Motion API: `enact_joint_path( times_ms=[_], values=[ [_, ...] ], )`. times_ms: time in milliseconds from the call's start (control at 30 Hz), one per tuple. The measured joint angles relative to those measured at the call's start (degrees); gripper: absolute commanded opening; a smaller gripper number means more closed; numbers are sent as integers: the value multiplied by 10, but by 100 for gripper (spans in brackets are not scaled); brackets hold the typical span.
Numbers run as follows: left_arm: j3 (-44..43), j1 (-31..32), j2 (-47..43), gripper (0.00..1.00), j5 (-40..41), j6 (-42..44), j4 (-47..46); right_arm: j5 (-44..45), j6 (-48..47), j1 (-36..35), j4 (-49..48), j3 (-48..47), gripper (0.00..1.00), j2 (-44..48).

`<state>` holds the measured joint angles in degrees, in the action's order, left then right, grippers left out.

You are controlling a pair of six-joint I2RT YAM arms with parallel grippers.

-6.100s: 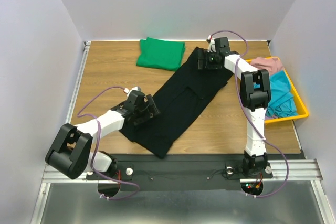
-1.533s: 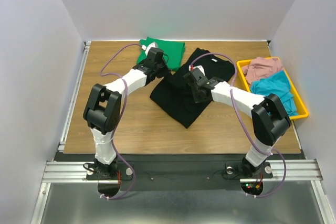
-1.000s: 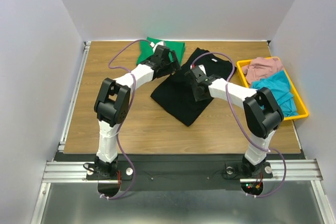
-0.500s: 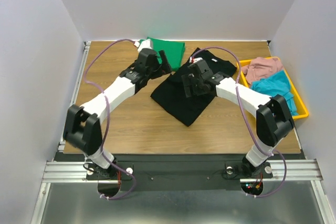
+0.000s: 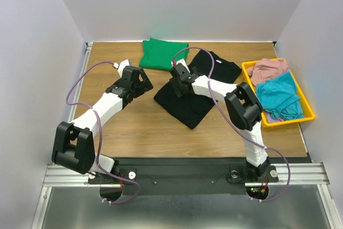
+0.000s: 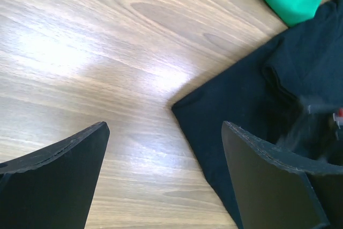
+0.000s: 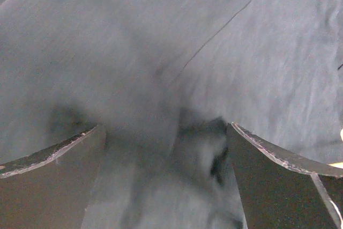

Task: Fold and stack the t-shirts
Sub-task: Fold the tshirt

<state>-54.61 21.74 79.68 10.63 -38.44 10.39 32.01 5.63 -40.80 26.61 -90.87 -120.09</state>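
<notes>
Bare table (image 5: 139, 127) left and front of the black shirt (image 5: 187, 105) is wide open; green shirt (image 5: 163, 53) crowds the back, yellow bin (image 5: 289, 122) the right.

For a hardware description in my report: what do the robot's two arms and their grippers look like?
The left arm and right arm share one look: white tube links between bulky black joint housings, with a thin purple cable looping alongside each. The left gripper and right gripper are black, with broad, flat, wedge-shaped fingers.

The wooden table (image 6: 107, 36) is gleaming smooth and glossy, while the black shirt (image 7: 161, 52) and green shirt (image 5: 163, 54) are looking like soft matt cloth
</notes>
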Motion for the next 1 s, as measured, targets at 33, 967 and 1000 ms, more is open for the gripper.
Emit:
enact_joint_path(
  times_ms=[33, 967, 1000],
  values=[
    [2, -3, -2, 98, -1, 0, -1, 9, 4, 8, -1, -14, 100, -18],
    [6, -17, 99, 98, -110, 6, -64, -191, 96, 136, -10, 92, 100, 174],
    [6, -17, 102, 98, -117, 6, -65, -195, 96, 133, -12, 112, 100, 198]
  ],
)
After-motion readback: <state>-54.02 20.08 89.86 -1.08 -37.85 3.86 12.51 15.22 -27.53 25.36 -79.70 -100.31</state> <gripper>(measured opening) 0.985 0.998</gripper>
